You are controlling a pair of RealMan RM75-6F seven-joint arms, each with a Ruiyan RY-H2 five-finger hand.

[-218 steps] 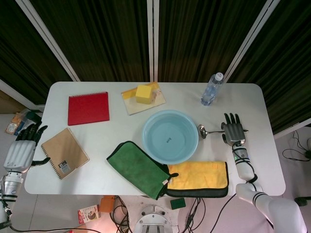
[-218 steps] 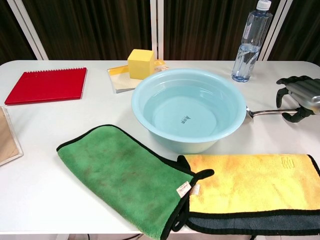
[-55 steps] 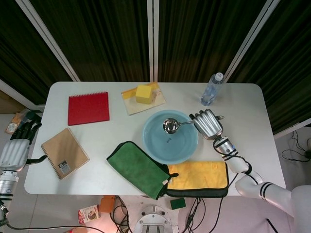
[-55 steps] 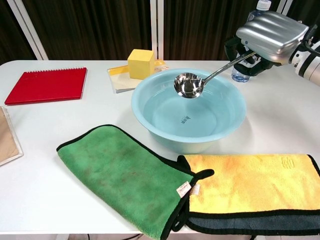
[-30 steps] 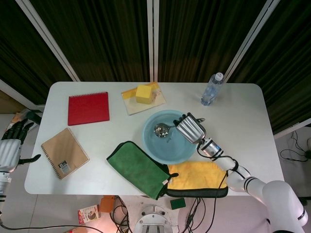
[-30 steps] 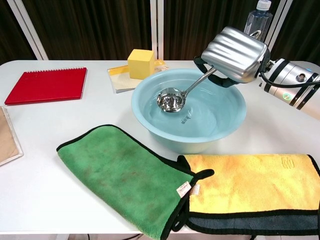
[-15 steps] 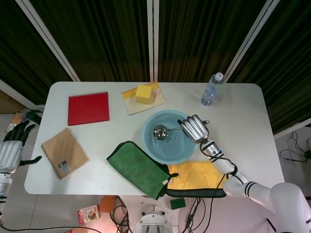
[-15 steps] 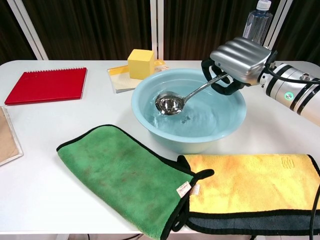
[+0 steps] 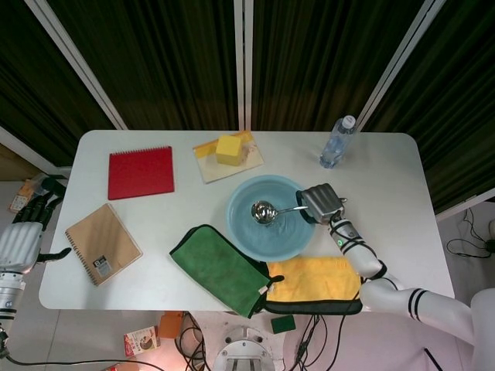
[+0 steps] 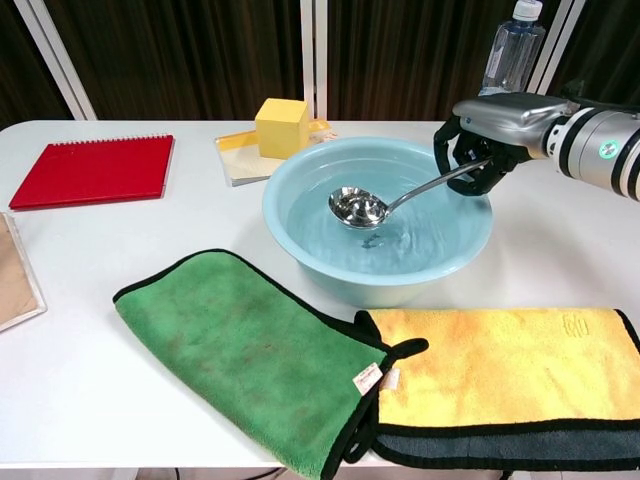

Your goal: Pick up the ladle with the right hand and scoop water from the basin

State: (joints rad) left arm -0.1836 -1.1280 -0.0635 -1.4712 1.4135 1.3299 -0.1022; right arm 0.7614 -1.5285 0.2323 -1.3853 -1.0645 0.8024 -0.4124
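The light blue basin holds rippling water in the middle of the table. My right hand hovers over its right rim and grips the handle of the steel ladle. The ladle's bowl sits level just above the water, near the basin's centre. My left hand hangs beyond the table's left edge with its fingers apart and nothing in it; the chest view does not show it.
A green cloth and a yellow cloth lie in front of the basin. A water bottle stands behind my right hand. A yellow block on a pad, a red notebook and a brown notebook lie to the left.
My right hand has drawn back to the right and raised its wrist. The ladle's bowl has come up level out of the water and shifted right. The water still ripples.
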